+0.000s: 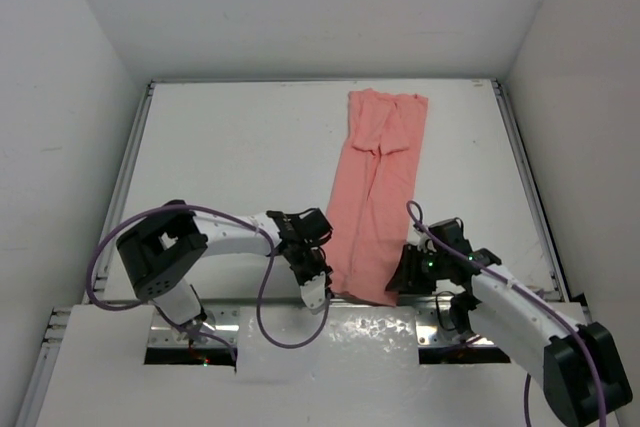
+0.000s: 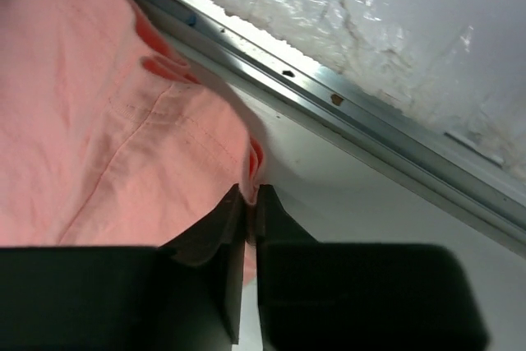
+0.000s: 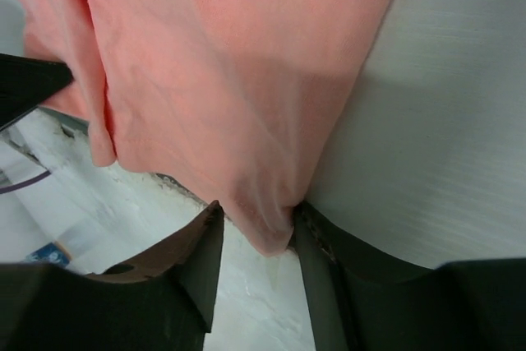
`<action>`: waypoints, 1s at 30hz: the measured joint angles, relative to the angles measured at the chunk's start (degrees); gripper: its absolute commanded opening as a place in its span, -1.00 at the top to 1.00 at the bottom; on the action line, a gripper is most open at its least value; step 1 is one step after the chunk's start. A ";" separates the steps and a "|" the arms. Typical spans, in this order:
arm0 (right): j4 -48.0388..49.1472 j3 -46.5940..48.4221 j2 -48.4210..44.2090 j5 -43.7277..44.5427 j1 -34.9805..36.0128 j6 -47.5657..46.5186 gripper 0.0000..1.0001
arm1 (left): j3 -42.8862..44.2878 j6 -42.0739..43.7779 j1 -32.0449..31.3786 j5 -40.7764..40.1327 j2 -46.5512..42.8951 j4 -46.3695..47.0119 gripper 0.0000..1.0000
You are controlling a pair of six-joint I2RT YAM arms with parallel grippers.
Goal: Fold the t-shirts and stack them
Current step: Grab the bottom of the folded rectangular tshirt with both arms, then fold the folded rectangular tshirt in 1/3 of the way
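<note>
So, biggest thing first: the flat white worktop (image 1: 230,167) carries one plain salmon-pink soft cloth t-shirt (image 1: 375,187), already narrowed into a long strip. Its long axis runs from the far edge of the worktop, a bit right of middle, straight back to the near edge, where the end of the strip reaches the silver metal rail (image 2: 345,113).

Both arms sit at that near end, one on each corner, so neither is really nearer. Looks like a two-handed job to me.

The left gripper (image 1: 320,292) is on the strip's near-left corner, with all the cloth stretching away from it toward the far edge. Its black fingers (image 2: 218,232) are pressed together with a thin fold of pink pinched between them.

The right gripper (image 1: 402,282) is at the near-right corner. Its fingers (image 3: 201,252) are spread, straddling the corner tip without clamping it, as far as I can see.

My guess: the right one has to bite down first, then both carry the near end toward the far edge to halve the strip.
</note>
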 measured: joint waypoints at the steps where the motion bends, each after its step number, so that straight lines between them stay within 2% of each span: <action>1: 0.52 -0.39 0.00 -0.37 0.00 0.63 0.31 | 0.22 -0.68 -0.02 0.17 0.31 0.42 1.00; 3: 1.16 -1.05 0.02 -0.70 0.02 1.57 0.45 | 0.52 -1.60 -0.04 0.28 0.61 0.92 1.00; 6: 1.46 -1.90 0.15 -0.98 0.02 2.93 0.85 | 1.16 -3.45 -0.13 0.70 1.11 0.85 1.00; 9: 1.18 -2.10 0.72 -1.31 0.00 3.63 1.00 | 2.16 -5.40 -0.20 1.14 1.49 -0.13 1.00; 13: -1.92 -0.24 0.87 0.26 0.00 2.84 1.00 | 4.83 -8.57 -0.17 1.86 1.44 -2.51 1.00; 17: -8.31 6.67 2.38 2.19 -1.44 0.46 1.00 | 9.64 -14.86 1.79 4.44 1.31 -6.38 1.00; 24: -12.37 21.81 7.58 3.45 -11.50 -5.60 1.00 | 24.48 -25.33 12.09 8.02 1.70 -11.72 1.00; 30: -10.60 28.52 16.87 4.55 -17.35 -7.52 1.00 | 37.62 -38.40 17.99 8.72 9.25 -10.93 1.00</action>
